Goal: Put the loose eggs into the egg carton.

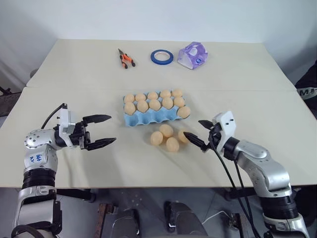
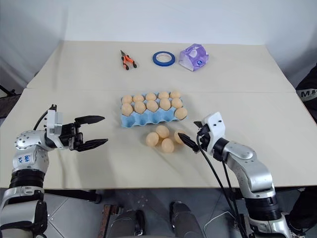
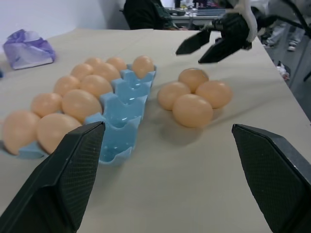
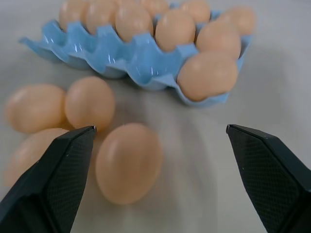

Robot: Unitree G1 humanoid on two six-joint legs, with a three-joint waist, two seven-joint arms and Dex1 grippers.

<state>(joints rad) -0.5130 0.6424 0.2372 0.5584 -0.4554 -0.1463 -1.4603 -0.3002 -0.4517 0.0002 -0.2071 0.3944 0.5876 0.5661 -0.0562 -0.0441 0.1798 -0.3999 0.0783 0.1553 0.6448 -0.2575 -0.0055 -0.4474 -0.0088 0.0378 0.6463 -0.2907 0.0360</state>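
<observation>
The light blue egg carton [image 1: 148,119] lies mid-table, its two far rows full of eggs, one more egg in the near row's right end cup. Several loose eggs [image 1: 167,137] cluster just in front of it. My right gripper [image 1: 192,127] is open at the cluster's right side, low over the table. Its lower fingertip is at the rightmost loose egg [image 4: 129,162], which lies between the fingers in the right wrist view. My left gripper [image 1: 112,130] hangs open to the left of the carton, pointing at it, well apart and empty.
At the table's far side lie orange-handled pliers [image 1: 126,58], a blue tape roll [image 1: 161,56] and a purple tissue pack [image 1: 192,54]. A seam crosses the table behind the carton. The table's front edge runs close below both arms.
</observation>
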